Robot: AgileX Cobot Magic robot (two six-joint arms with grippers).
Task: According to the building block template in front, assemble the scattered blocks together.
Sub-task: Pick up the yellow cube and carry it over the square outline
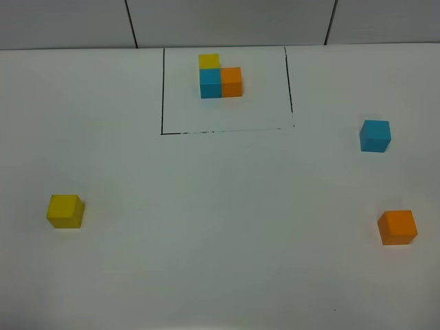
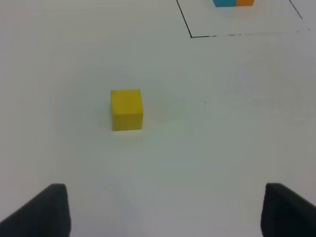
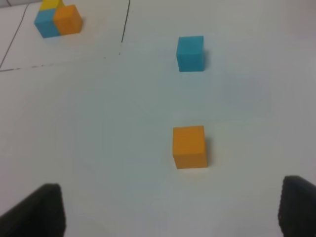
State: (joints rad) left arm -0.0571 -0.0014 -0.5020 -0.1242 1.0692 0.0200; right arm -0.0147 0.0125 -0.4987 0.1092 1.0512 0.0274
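The left jaws stand wide apart and empty, with the yellow cube (image 2: 127,109) on the white tabletop (image 2: 222,148) ahead of them, clear of both tips. The right jaws are likewise spread and empty; the orange cube (image 3: 189,146) lies just ahead of them and the light blue cube (image 3: 190,53) farther beyond it. The building block template (image 1: 220,77) sits inside its black outline (image 1: 162,89), well beyond both pairs of jaws.

My white table (image 1: 220,275): framed block cluster (image 1: 220,77) top centre, yellow cube (image 1: 65,210) left, blue cube (image 1: 375,135) and orange cube (image 1: 397,227) right.
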